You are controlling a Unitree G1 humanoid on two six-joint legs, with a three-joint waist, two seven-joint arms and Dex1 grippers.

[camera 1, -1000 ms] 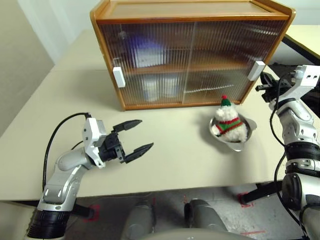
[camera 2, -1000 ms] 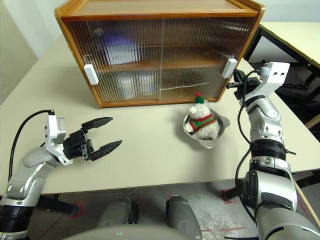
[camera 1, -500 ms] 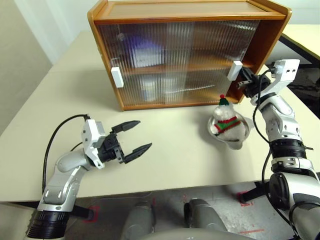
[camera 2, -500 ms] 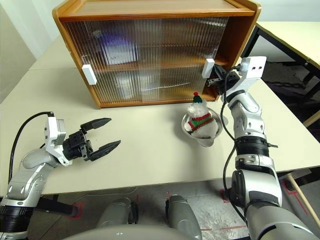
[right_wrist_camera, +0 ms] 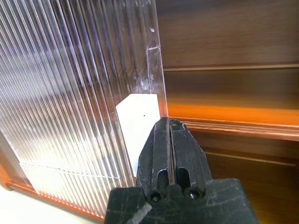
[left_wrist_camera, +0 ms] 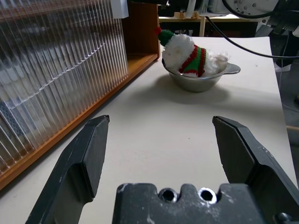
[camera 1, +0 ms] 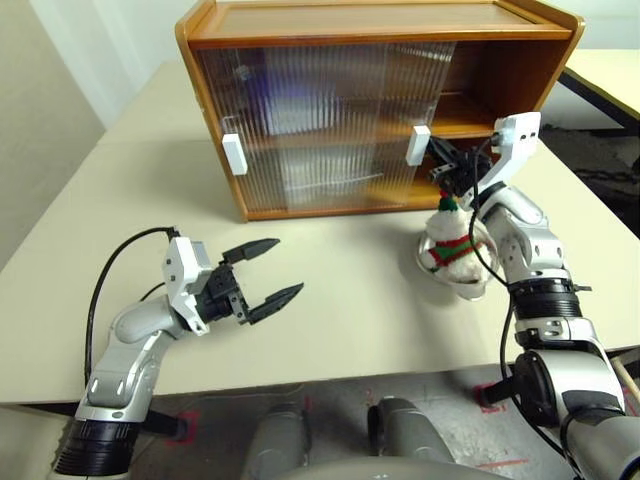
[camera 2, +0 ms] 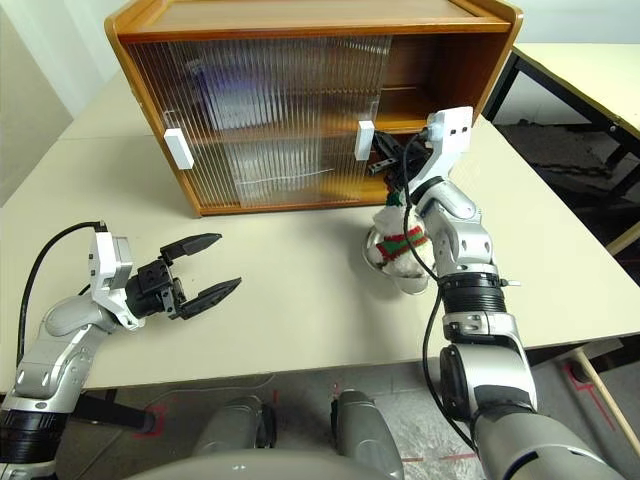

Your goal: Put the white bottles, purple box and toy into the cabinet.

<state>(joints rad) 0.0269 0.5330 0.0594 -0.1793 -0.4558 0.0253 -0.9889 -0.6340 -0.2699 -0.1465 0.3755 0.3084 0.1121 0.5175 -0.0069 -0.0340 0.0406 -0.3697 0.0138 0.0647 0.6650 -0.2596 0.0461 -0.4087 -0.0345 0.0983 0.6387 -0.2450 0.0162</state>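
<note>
Since one second ago, right end effector (camera 1: 441,165) has travelled leftward with the right sliding door's white handle (camera 1: 418,145), leaving the right end of the cabinet (camera 1: 380,20) open. Its fingers are pressed together beside that handle, gripping nothing. Left end effector (camera 1: 268,273) hovers over the table (camera 1: 330,320), fingers spread, empty. One toy (camera 1: 452,240) sits in one steel bowl (left_wrist_camera: 198,83), just in front of the cabinet. Two doors, two handles. Blurred purple and white shapes show behind the ribbed panes; count cannot be told.
</note>
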